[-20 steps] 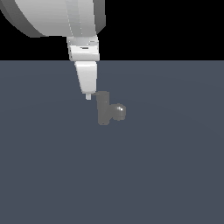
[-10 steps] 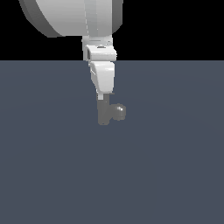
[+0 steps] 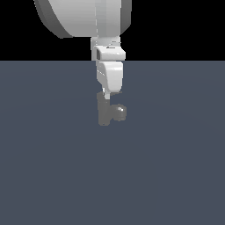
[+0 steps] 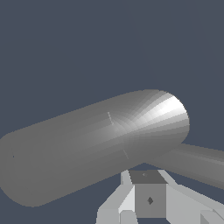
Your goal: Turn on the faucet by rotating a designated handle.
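The faucet (image 3: 104, 112) is a small dull-grey fixture on the dark floor, with an upright body and a stubby rounded spout (image 3: 119, 112) pointing to the exterior view's right. My gripper (image 3: 106, 94) hangs straight down over the top of the body, its tip touching or nearly touching it. In the wrist view a thick grey cylinder of the faucet (image 4: 96, 144) fills the middle. A thinner grey bar, apparently the handle (image 4: 197, 164), runs out from beneath it. The fingertips (image 4: 148, 199) sit together just beside both, with nothing between them. The exterior view does not show the handle apart from the body.
The white arm (image 3: 88, 17) comes down from the top of the exterior view. A flat dark blue-grey floor (image 3: 176, 176) stretches all around the faucet, and nothing else stands on it.
My gripper has moved to the exterior view's right, from beside the faucet's left to right above its body. The faucet has not visibly moved.
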